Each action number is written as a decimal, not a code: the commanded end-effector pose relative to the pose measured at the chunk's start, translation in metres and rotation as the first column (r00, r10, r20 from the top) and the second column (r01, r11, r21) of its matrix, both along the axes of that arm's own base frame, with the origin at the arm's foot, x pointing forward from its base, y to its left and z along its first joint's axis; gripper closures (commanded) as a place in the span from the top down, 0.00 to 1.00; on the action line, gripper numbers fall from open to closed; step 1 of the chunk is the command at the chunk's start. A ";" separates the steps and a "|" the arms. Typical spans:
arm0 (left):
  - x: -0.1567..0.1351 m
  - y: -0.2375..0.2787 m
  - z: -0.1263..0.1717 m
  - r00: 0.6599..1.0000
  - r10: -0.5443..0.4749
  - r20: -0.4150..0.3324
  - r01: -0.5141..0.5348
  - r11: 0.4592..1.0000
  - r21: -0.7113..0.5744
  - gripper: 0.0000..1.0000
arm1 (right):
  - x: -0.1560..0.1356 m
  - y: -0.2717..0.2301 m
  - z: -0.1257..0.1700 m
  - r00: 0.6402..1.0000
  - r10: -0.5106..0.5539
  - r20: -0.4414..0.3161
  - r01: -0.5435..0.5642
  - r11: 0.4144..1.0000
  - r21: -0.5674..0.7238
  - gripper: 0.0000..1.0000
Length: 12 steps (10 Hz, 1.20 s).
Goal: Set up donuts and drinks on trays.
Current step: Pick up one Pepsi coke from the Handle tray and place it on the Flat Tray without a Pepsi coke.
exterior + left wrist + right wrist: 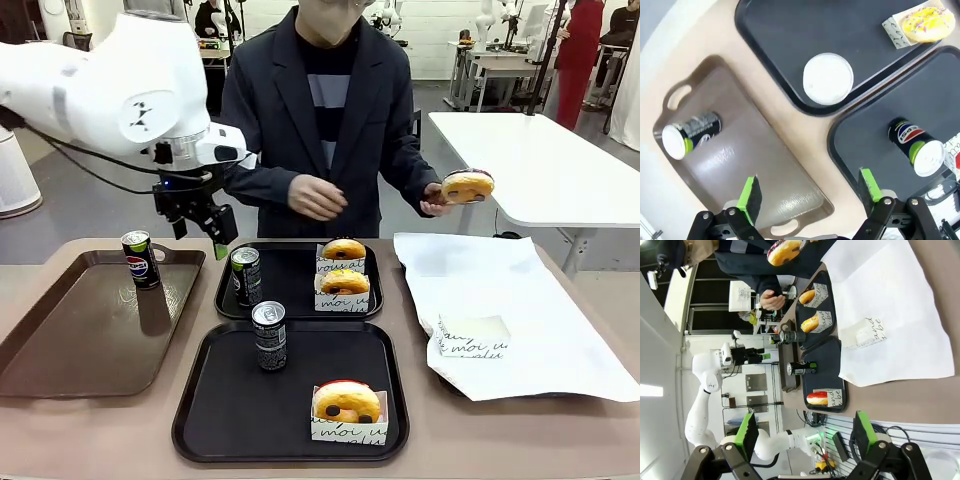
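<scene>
Two black trays are counted on the desk: the far tray (298, 300) and the near tray (290, 420). Three drink cans are seen. One can (245, 275) stands upright on the far tray, just below and beside the left claw (200, 232), whose jaws are spread wide with nothing between them, raised above the desk. A second can (269, 336) stands on the near tray, farther toward the robot from that claw. A third can (140, 259) stands on the long brown tray (80, 340), to the claw's left. Four donuts are counted: two (344, 250) (345, 282) in paper holders on the far tray, to the right of the left claw; one red-topped donut (346, 402) in its holder at the near tray's right corner; and one donut (467, 186) held in the person's hand (437, 200) above the white paper sheet (520, 310). An empty holder (472, 337) lies on that sheet. The right claw (805, 432) is seen in its wrist view with its fingers parted and empty, well apart from the trays.
</scene>
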<state>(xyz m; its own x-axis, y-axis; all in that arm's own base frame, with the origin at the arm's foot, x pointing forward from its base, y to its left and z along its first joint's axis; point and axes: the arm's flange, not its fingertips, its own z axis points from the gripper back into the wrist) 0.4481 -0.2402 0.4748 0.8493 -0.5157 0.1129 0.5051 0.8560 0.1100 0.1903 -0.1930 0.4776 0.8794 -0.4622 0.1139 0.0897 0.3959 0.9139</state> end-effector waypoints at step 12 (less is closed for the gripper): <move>-0.030 0.060 0.009 0.977 0.214 0.004 -0.211 0.968 -0.136 1.00 | 0.002 -0.001 0.001 1.000 0.002 0.028 -0.003 1.000 0.015 1.00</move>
<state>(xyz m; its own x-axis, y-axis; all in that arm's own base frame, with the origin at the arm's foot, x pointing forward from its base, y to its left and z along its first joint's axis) 0.4179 -0.2008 0.4697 0.9087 -0.3970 0.1294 0.3918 0.9178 0.0645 0.1902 -0.1930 0.4777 0.8793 -0.4624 0.1141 0.0897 0.3960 0.9139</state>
